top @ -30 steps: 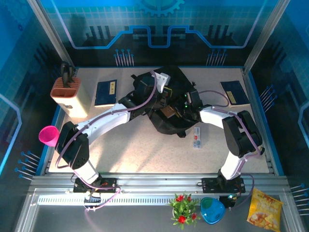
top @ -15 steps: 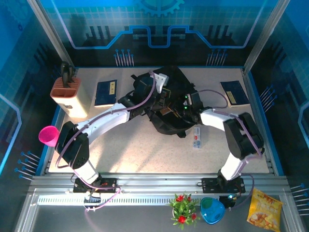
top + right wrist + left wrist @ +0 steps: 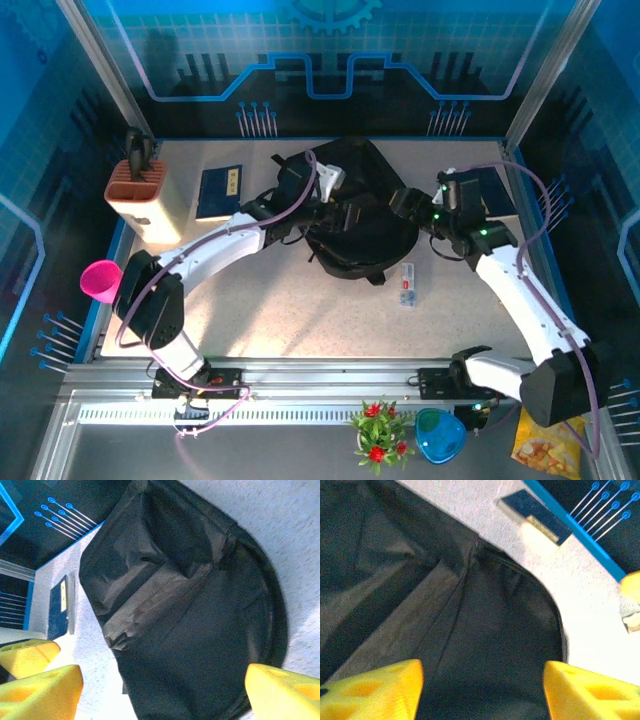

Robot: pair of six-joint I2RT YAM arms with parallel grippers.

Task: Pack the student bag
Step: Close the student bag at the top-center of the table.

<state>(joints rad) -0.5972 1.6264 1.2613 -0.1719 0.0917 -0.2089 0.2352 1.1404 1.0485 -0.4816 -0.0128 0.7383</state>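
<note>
The student bag (image 3: 365, 215) lies flat near the middle of the table (image 3: 300, 310), its black fabric creased into folds. The left tool (image 3: 480, 682) hangs over the bag's left part with its yellow fingers (image 3: 380, 690) spread wide; dark cloth shows between them and nothing is pinched. The right tool (image 3: 162, 687) is at the bag's right side, likewise spread wide and gripping nothing. Whether either tool touches the fabric I cannot tell. A dark blue book (image 3: 218, 191) lies on the table left of the bag, and a second blue book (image 3: 497, 190) lies to the right, beside the right arm's wrist — both apart from the bag. A small white item (image 3: 407, 284) lies just beside the bag's near right edge.
</note>
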